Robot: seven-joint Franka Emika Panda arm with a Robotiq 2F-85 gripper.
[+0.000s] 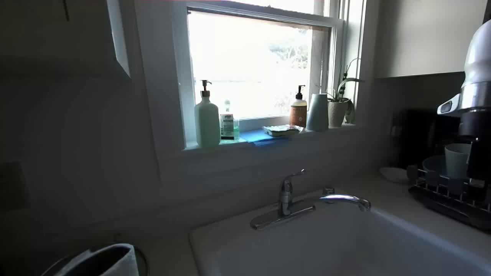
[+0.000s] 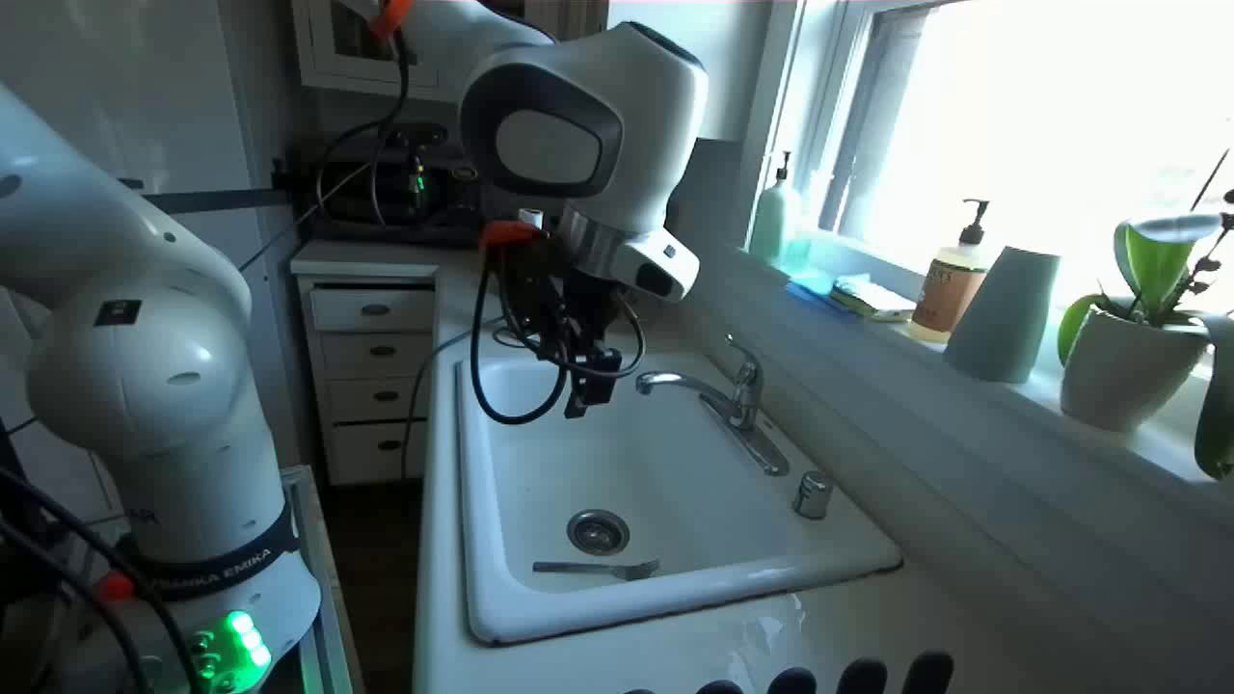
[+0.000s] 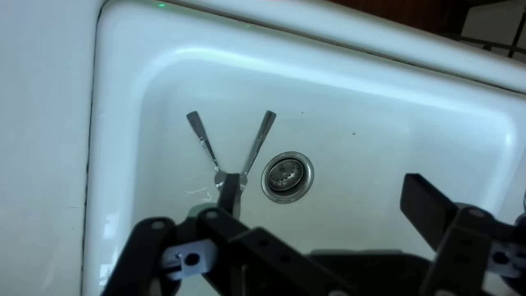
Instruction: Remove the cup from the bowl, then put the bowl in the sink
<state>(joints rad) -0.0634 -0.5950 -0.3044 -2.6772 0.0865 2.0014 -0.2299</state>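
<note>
The pale whitish cup (image 1: pixel 455 160) stands in or just in front of the blue bowl (image 1: pixel 434 165) at the right edge of an exterior view; both are in the dish rack and partly hidden. Neither shows in the wrist view. The white sink shows in both exterior views (image 1: pixel 238 245) (image 2: pixel 694 600) and fills most of the wrist view (image 3: pixel 117 123). My gripper (image 3: pixel 322 193) is open and empty, pointing down above the sink with its fingers wide apart. It also hangs over the basin in an exterior view (image 2: pixel 591 386).
The dark wire dish rack (image 1: pixel 452 197) stands on the counter beside the sink. The chrome faucet (image 2: pixel 747 386) reaches over the basin. A fork (image 2: pixel 617 570) lies by the drain (image 3: pixel 287 177). Soap bottles (image 1: pixel 208 122) and a potted plant (image 2: pixel 1128 366) line the windowsill.
</note>
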